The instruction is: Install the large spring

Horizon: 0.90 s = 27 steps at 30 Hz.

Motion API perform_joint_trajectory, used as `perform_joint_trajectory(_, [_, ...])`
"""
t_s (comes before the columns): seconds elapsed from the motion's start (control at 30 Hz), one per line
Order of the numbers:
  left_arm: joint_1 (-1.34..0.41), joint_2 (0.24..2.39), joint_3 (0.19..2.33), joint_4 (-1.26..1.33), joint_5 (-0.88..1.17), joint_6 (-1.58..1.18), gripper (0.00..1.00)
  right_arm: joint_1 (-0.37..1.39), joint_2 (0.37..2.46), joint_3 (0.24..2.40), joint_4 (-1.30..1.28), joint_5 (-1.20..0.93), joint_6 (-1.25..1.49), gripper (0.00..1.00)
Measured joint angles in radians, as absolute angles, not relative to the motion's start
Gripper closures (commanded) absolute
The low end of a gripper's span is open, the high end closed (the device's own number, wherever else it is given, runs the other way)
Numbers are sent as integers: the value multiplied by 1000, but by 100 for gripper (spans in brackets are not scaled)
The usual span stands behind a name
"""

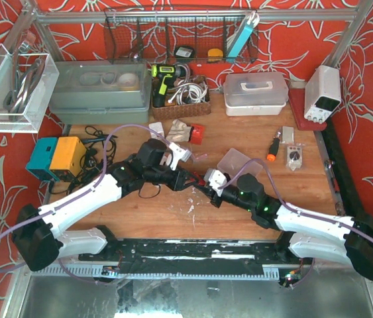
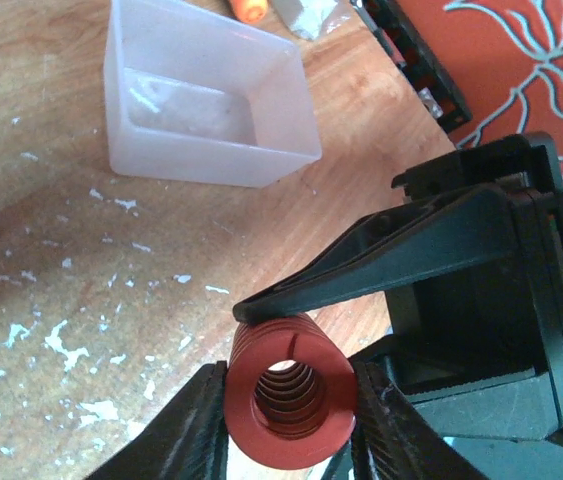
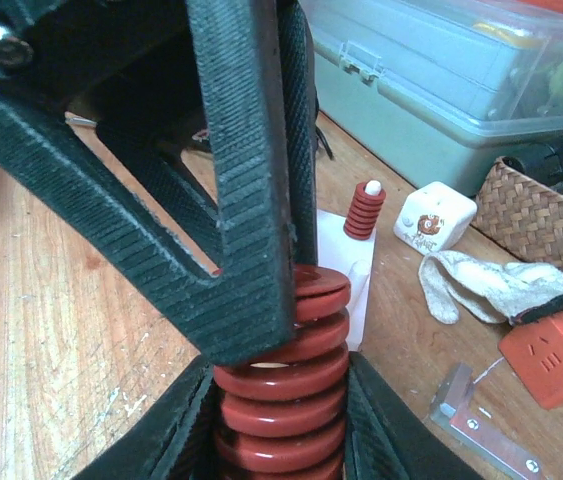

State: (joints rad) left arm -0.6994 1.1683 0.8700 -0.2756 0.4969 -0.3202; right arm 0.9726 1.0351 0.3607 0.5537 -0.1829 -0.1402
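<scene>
The large spring (image 2: 289, 400) sits over the bench (image 2: 51, 300), grasped by both the left end effector (image 2: 291, 425) and the right end effector (image 3: 281, 430). A black finger hides its upper coils, and the frame edge cuts off its base.

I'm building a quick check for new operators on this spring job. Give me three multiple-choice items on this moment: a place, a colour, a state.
1. Where is the large spring? A in the clear tray; B between tool fingers; C in the wicker basket.
2. Its colour? A red; B blue; C silver.
3. The right tool is: A wide open, empty; B out of view; C shut on the large spring.
Answers: 1 B, black fingers flank it in both wrist views; 2 A, its coils are red; 3 C, its fingers press the coils on both sides.
</scene>
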Motion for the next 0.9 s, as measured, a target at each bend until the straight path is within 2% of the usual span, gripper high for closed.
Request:
perform_joint_trajectory(0.2, [-699, 1175, 870, -278, 496, -313, 90, 976, 1034, 361, 540, -169, -140, 91])
perform_joint_trajectory(0.37, [-700, 1178, 874, -283, 493, -308, 100, 977, 1034, 361, 536, -156, -140, 83])
perform_joint_trajectory(0.5, [-701, 1183, 886, -300, 486, -302, 100, 977, 1037, 362, 538, -154, -140, 61])
perform_joint_trajectory(0.73, [-702, 1191, 931, -364, 423, -290, 100, 976, 1047, 367, 545, -97, -128, 7])
perform_joint_trajectory(0.77, [-702, 1192, 943, -371, 408, -288, 100, 976, 1046, 367, 546, -84, -119, 2])
perform_joint_trajectory(0.9, [-694, 1201, 1007, -398, 308, -274, 100, 977, 1024, 367, 547, -12, -105, 1])
